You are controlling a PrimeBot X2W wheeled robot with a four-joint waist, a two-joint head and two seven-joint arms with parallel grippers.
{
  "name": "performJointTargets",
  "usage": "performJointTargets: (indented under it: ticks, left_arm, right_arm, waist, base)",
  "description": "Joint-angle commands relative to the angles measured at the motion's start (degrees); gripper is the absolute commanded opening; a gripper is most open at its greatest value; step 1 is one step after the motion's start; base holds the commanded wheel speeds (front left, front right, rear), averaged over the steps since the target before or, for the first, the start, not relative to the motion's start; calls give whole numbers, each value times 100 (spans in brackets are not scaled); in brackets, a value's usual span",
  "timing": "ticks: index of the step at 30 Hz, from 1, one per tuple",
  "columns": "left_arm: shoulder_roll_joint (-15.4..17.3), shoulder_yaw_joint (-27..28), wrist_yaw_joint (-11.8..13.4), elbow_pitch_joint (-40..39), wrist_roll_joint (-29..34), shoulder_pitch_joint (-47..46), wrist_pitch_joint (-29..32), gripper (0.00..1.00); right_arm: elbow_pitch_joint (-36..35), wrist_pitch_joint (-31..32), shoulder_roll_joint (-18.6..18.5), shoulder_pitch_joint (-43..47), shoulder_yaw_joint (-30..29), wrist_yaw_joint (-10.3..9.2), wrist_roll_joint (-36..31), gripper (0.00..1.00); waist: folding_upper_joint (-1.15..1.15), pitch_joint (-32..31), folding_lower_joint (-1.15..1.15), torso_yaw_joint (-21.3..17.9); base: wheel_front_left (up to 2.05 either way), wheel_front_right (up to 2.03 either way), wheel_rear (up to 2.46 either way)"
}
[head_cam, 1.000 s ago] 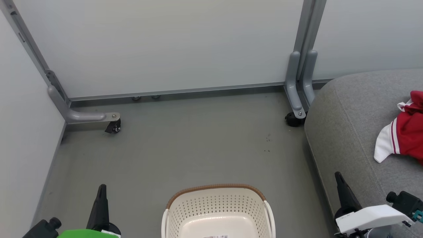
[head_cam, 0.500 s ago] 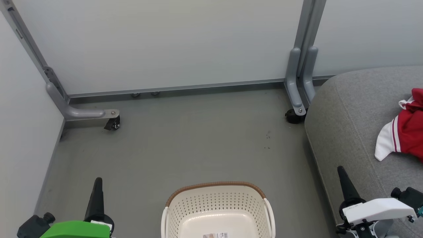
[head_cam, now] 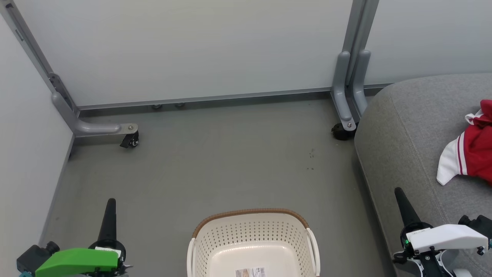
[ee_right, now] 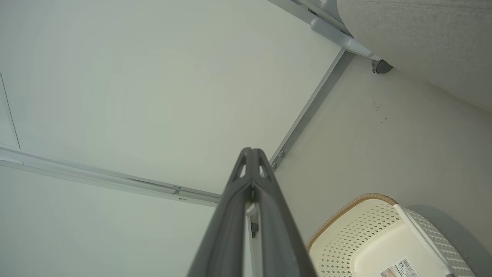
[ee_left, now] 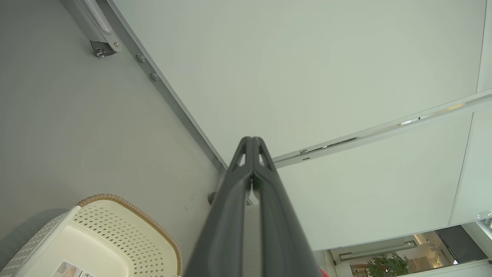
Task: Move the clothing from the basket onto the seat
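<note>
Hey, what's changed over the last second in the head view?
Mostly the camera shifted: the whole scene slid slightly up the picture. The left gripper and right gripper edged further up it, both shut, holding nothing. The basket, the clothing and the seat stayed put.

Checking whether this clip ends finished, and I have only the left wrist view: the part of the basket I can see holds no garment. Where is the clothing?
Observer: In the head view the clothing lies crumpled on the seat, running off the picture's right edge.
Operator: Is the other arm carrying anything?
Observer: No. In the right wrist view the right end effector is shut, its fingers pressed together with nothing between them.
</note>
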Motion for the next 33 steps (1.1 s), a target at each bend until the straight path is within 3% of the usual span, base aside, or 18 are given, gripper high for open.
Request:
performJointTargets:
  ticks: [1, 33]
  left_arm:
    - [49, 43, 2, -15, -169, -174, 40, 0]
    - [16, 273, 3, 231, -1605, -592, 457, 0]
  right_arm:
    - [-8, 47, -40, -133, -39, -4, 159, 0]
    - [157, 458, -15, -429, -278, -6, 1637, 0]
  waist:
    - [0, 10, 0, -1]
    - [0, 193, 0, -10]
  base:
    - [0, 0, 0]
    - [0, 0, 0]
